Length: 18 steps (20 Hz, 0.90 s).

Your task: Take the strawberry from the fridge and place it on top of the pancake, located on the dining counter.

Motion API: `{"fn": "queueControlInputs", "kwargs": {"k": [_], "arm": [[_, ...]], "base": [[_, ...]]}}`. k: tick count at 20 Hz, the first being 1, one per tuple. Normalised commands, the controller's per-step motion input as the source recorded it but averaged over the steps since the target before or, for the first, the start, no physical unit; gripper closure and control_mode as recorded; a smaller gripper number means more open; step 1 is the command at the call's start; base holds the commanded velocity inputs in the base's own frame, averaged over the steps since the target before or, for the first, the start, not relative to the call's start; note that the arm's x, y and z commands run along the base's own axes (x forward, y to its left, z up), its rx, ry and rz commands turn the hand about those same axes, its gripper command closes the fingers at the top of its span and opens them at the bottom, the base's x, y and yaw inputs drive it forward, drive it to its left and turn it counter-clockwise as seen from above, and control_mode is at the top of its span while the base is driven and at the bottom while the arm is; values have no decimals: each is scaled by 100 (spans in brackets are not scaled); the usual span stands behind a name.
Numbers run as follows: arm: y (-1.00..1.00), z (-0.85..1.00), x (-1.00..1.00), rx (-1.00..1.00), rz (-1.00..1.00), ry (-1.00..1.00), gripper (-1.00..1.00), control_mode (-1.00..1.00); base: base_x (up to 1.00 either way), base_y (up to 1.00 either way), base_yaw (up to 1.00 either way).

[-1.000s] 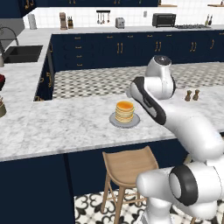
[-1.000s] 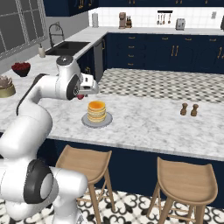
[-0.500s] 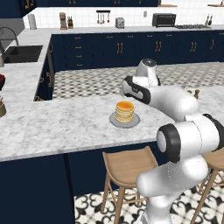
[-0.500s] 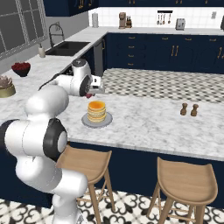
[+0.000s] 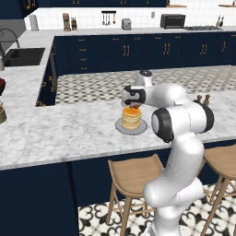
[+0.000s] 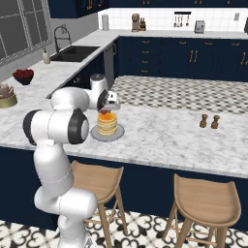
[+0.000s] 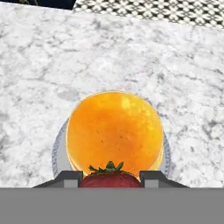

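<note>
Above the pancake [image 7: 114,131], the hand [image 7: 109,177] hangs with its two fingers clamped on the strawberry [image 7: 109,178], whose green leafy top shows between them in the hand view. The fruit sits just over the near edge of the golden stack and, as far as the views show, does not touch it. The pancake rests on a round grey plate [image 5: 119,126] on the marble surface [image 5: 69,129], which is the dining counter. From the right base view the hand [image 6: 106,110] hovers just above the stack [image 6: 107,124], with the arm bent low over the surface. Two small dark shakers [image 6: 209,121] stand well apart to the right, and wooden stools [image 6: 207,201] line the near side below.
</note>
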Motion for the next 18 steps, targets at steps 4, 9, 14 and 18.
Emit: {"fn": "queueControlInputs", "kwargs": {"k": [4,9,14,18], "arm": [[0,-41,59,-4,0,15,100,-100],[0,-19,27,-1,1,12,100,-100],[0,-22,0,0,0,4,100,-100],[0,-20,0,0,0,2,100,-100]], "base": [[0,0,0],[0,0,0],[0,0,0],[0,0,0]]}}
